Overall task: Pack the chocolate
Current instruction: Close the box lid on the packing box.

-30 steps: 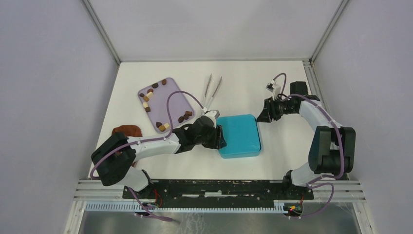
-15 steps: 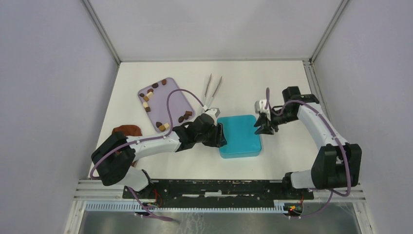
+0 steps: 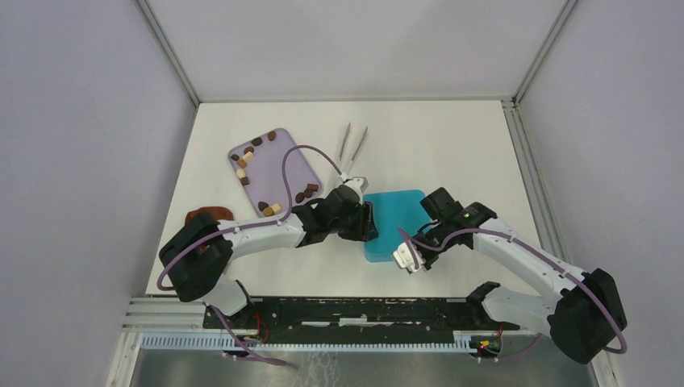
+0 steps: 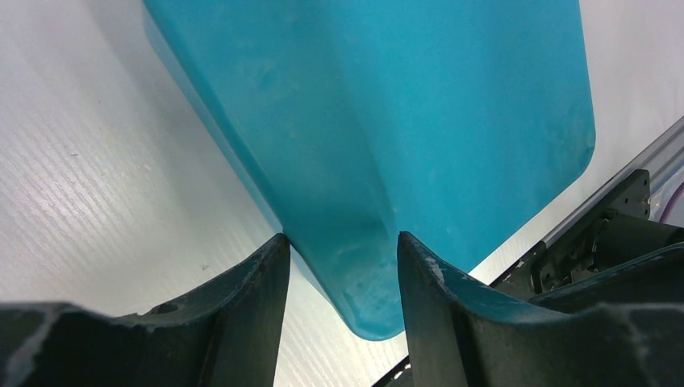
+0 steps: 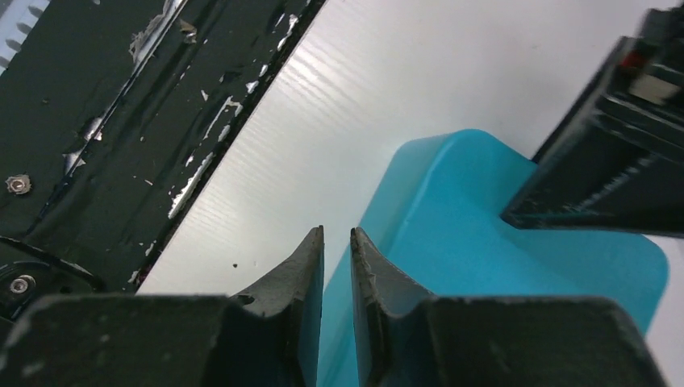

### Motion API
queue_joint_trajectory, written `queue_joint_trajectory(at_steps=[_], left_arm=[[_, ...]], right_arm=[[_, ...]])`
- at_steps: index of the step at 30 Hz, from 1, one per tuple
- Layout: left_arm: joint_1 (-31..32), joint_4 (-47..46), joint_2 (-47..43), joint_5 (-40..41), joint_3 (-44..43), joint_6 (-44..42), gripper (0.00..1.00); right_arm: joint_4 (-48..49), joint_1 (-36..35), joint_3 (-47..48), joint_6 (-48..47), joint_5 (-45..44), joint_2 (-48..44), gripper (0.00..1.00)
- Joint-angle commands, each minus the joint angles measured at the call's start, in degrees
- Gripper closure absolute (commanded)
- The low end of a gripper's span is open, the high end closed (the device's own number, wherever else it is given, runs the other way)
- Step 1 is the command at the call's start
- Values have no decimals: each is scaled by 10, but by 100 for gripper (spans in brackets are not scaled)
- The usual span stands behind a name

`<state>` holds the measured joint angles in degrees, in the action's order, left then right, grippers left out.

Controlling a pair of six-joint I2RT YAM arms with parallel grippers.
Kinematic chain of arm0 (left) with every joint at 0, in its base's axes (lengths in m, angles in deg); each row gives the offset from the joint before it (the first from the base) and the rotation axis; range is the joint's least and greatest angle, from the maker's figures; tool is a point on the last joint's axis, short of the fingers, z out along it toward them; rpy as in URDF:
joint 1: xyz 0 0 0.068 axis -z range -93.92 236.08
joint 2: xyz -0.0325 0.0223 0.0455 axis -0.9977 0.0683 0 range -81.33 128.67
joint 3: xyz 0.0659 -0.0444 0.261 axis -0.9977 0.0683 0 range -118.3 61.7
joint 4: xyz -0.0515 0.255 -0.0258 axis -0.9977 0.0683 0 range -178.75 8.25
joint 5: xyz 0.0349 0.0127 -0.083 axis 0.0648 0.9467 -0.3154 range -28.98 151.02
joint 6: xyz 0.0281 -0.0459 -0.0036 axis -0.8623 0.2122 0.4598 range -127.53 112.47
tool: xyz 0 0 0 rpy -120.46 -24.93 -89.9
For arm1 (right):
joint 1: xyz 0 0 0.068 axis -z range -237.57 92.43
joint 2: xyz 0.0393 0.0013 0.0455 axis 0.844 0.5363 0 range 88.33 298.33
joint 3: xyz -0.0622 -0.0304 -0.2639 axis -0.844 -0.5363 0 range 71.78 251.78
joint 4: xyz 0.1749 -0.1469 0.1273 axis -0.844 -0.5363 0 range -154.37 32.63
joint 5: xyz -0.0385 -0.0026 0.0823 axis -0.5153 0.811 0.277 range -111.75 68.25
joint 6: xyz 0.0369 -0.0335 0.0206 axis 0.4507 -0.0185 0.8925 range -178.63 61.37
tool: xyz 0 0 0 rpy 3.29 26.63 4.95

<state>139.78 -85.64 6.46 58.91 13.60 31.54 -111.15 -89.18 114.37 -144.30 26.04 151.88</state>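
Right gripper [image 5: 337, 234] has swung to teal box's [image 3: 399, 214] 5 o'clock corner, grip impossible to tell; left fingers [image 4: 250, 306] clamp box; chocolate [image 3: 305, 195] lies strewn 11-to-5 o'clock.

TEXT: none you can read in any view | LABELS/BRANDS: you get nothing legible on the teal box [image 3: 395, 214], lilac tray [image 3: 274, 165] or tabletop [image 3: 452, 145] | NUMBERS/SIGNS: none legible to you

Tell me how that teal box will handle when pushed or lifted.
Probably stiff: the box shows flat faces with no sag where the left claw pinches its edge. Likely slippery, as its surface looks smooth and glossy. Low and wide, it should slide rather than tip.
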Motion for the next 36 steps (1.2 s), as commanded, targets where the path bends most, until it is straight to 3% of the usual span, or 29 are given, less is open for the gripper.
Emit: queue_joint_trajectory(at_steps=[1, 12, 21, 28, 36], left_arm=[[-1, -9, 6, -11, -30, -25, 43], [-2, 1, 17, -8, -40, -28, 43], [-3, 5, 25, -10, -48, -30, 43], [-3, 3, 30, -16, -48, -29, 43], [-3, 1, 36, -21, -52, -31, 42]], right_arm=[[114, -55, -26, 97, -86, -3, 77], [167, -71, -35, 179, -162, 4, 78], [50, -89, -5, 99, -70, 22, 78], [150, -118, -22, 239, -201, 48, 80], [196, -118, -35, 297, -301, 40, 80]])
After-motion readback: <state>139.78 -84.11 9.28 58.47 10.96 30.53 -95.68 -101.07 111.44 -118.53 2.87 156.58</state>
